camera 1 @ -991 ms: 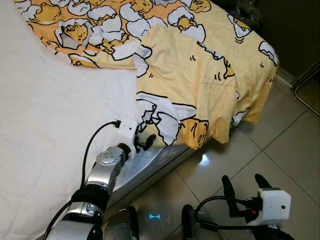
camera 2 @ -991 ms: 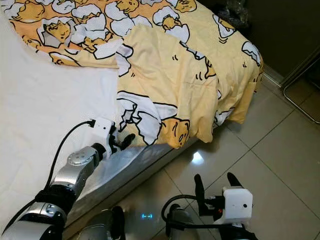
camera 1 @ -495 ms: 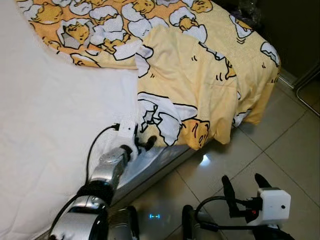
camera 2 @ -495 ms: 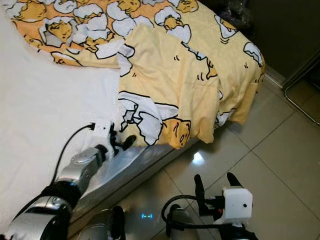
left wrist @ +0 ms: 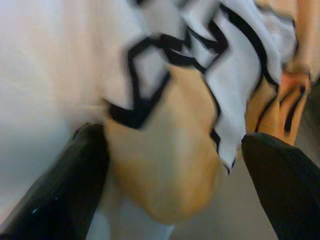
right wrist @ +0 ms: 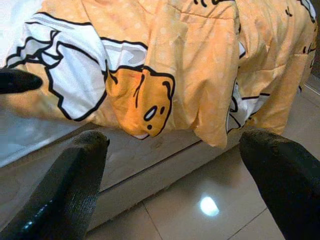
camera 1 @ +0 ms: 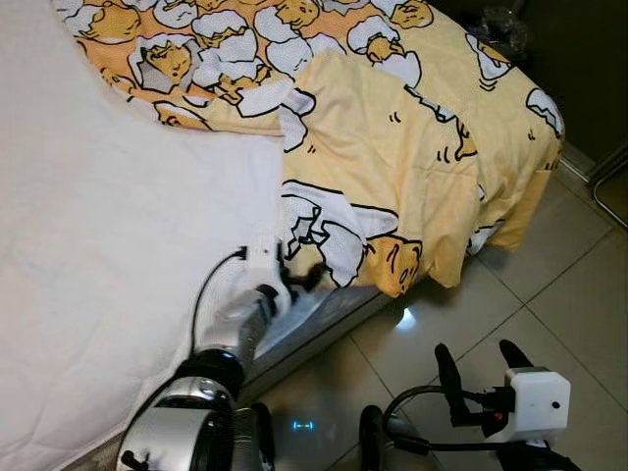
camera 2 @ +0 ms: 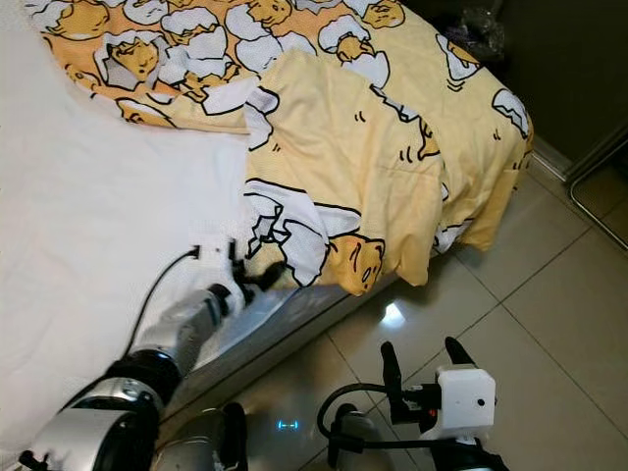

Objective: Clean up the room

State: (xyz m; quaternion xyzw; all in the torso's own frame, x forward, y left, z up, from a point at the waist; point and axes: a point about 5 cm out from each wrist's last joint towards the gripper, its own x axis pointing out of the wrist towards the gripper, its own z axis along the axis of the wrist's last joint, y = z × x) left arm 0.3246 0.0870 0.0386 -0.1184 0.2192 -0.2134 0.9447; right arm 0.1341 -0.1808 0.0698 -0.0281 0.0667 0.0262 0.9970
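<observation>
A yellow blanket (camera 1: pixel 392 147) printed with cartoon egg figures lies rumpled over the bed's far end, one folded corner hanging over the near edge. My left gripper (camera 1: pixel 304 278) reaches along the white mattress (camera 1: pixel 118 245) to that corner. In the left wrist view its fingers (left wrist: pixel 65 175) stand wide apart, open, with a fold of the blanket (left wrist: pixel 165 170) between them. My right gripper (camera 1: pixel 476 365) hovers high over the tiled floor, open and holding nothing; in the right wrist view it faces the blanket's hanging edge (right wrist: pixel 145 100) and the bed's side.
Pale floor tiles (camera 1: pixel 569 285) with a lamp glare run along the bed's right side. A metal frame (camera 1: pixel 613 182) stands at the right edge. A dark bundle (camera 1: pixel 500 20) sits beyond the bed's far corner.
My left gripper has shifted slightly and turned at the blanket's hanging corner, where it already was. The head view has shifted slightly. The right gripper has stayed put.
</observation>
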